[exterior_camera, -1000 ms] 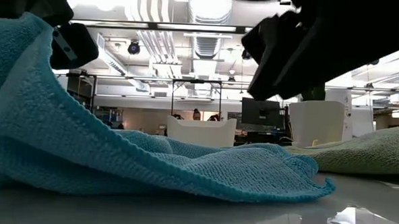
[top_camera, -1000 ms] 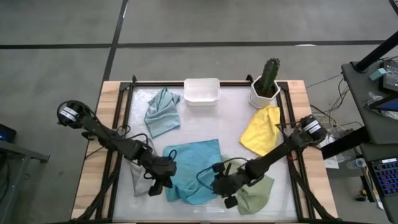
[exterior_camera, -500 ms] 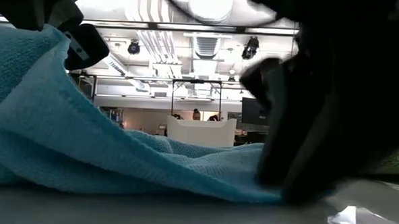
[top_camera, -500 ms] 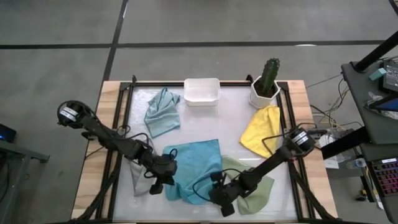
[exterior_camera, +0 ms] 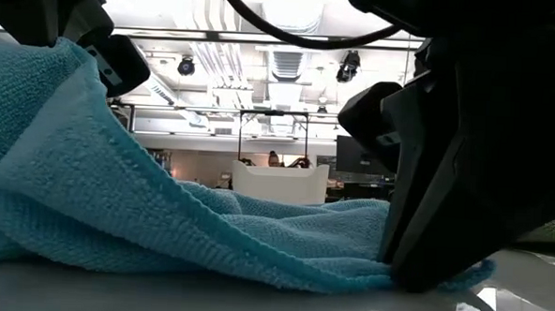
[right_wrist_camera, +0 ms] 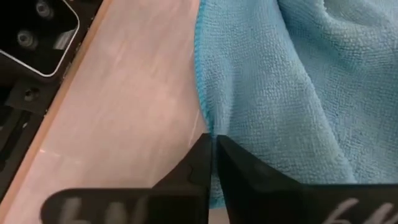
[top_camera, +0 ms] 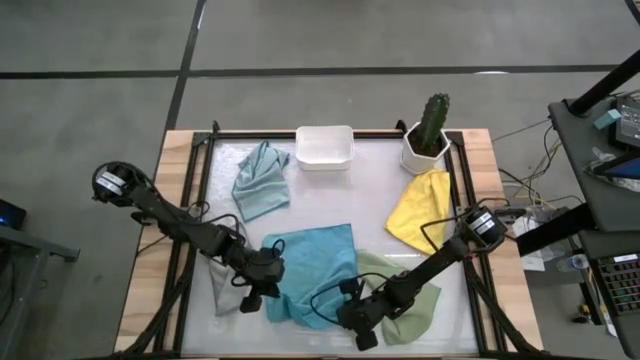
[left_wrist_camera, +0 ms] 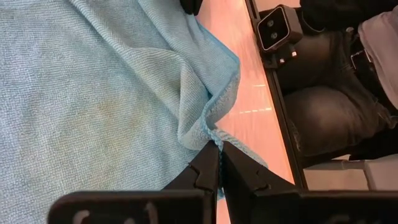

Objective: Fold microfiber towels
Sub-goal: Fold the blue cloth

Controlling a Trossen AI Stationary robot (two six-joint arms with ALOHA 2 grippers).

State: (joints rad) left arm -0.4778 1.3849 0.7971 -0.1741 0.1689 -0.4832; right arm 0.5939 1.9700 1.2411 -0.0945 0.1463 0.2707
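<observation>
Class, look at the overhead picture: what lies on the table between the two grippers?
In the high view, the bright blue towel spans the stretch between the left gripper and the right gripper; each is shut on its near edge.

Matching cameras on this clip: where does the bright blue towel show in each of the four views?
High view: bright blue towel lies front centre, between both grippers.
Low view: it fills the left and centre foreground.
Left wrist view: covers the picture's left; left gripper pinches its edge.
Right wrist view: fills the right; right gripper pinches its edge.
Shared landmark: the pinched towel edge.
</observation>
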